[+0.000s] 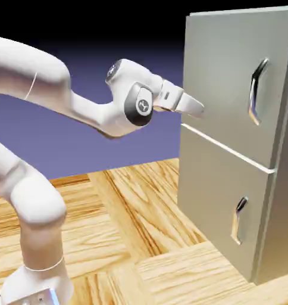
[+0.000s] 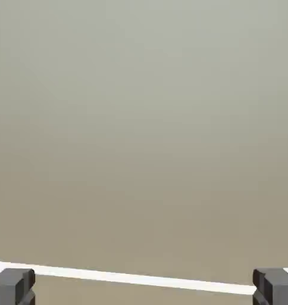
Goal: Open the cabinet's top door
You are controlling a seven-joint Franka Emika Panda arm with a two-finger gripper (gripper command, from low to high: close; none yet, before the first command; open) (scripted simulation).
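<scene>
Approach step here: the arm rises at the left, and the gripper noses up to the cabinet, near the top door's left edge. Fingers spread wide, holding nothing; only grey panel and a pale seam ahead. The chrome handle waits farther right. Next call, I'd say: slide right along the 1 open face, clear of the lower door.

Grey door panel fills view; pale seam low; fingers wide apart.
</scene>
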